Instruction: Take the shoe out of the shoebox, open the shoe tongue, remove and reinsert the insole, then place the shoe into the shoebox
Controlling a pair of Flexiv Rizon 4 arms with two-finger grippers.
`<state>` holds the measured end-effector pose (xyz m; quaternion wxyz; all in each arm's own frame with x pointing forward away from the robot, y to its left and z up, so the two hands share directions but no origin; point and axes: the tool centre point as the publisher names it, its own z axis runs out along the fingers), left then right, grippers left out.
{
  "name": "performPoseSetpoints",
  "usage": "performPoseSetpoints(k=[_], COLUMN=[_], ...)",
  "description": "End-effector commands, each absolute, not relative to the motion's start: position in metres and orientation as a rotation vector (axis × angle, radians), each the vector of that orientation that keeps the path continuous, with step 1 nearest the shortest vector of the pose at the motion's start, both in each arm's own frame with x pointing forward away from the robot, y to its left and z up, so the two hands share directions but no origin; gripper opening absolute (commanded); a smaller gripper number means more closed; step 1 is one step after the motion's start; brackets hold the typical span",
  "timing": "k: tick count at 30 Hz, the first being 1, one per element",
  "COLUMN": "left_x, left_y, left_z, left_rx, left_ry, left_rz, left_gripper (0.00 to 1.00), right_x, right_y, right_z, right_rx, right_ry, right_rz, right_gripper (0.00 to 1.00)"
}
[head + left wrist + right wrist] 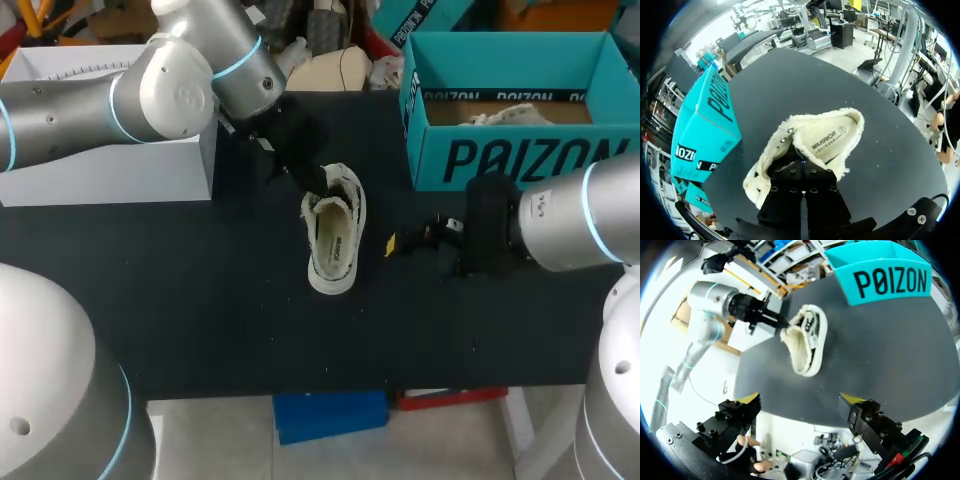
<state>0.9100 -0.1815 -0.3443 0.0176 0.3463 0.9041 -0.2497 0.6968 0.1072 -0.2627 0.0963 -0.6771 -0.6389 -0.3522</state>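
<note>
Clamping the shoe (335, 235), left jaws meet; right jaws gape near teal shoebox (520, 160).

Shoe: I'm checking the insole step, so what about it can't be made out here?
Whether the left gripper holds the shoe: in the left wrist view its black body covers the contact; other views too small.
The shoe's end under the gripper: left wrist view, hidden by that body.
Shoebox contents: head view, front wall hides most.
</note>
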Motion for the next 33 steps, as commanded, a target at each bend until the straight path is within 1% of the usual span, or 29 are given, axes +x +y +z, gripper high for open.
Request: performPoseSetpoints(k=[1, 8, 12, 14, 18, 19, 21, 24, 30, 33], left_x=[0.908, 0.893, 0.888, 0.888, 0.879, 0.875, 0.867, 0.868, 0.885, 0.880], left_y=[-0.186, -0.189, -0.187, -0.184, -0.175, -0.173, -0.169, -0.172, -0.187, -0.186], left_z=[-0.356, -0.380, -0.383, -0.373, -0.335, -0.325, -0.308, -0.292, -0.311, -0.312], left_rx=[1.100, 1.203, 1.254, 1.283, 1.389, 1.477, 1.476, 1.507, 1.510, 1.527], left_ry=[2.820, 2.827, 2.822, 2.807, 2.824, 2.825, 2.866, 2.794, 2.644, 2.648], left_rz=[-0.774, -0.691, -0.647, -0.644, -0.725, -0.756, -0.816, -0.782, -0.659, -0.656], left_gripper=[0.00, 0.00, 0.00, 0.00, 0.00, 0.00, 0.00, 0.00, 0.00, 0.00], right_x=[0.697, 0.697, 0.697, 0.697, 0.697, 0.697, 0.697, 0.697, 0.697, 0.697], right_y=[0.109, 0.109, 0.109, 0.109, 0.109, 0.109, 0.109, 0.109, 0.109, 0.109], right_z=[-0.263, -0.263, -0.263, -0.263, -0.263, -0.263, -0.263, -0.263, -0.263, -0.263], right_rx=[-2.010, -2.010, -2.010, -2.010, -2.010, -2.010, -2.010, -2.010, -2.010, -2.010], right_ry=[-1.893, -1.893, -1.893, -1.893, -1.893, -1.893, -1.893, -1.893, -1.893, -1.893], right_rz=[-1.043, -1.043, -1.043, -1.043, -1.043, -1.043, -1.043, -1.043, -1.043, -1.043], right_gripper=[1.00, 1.00, 1.00, 1.00, 1.00, 1.00, 1.00, 1.00, 1.00, 1.00])
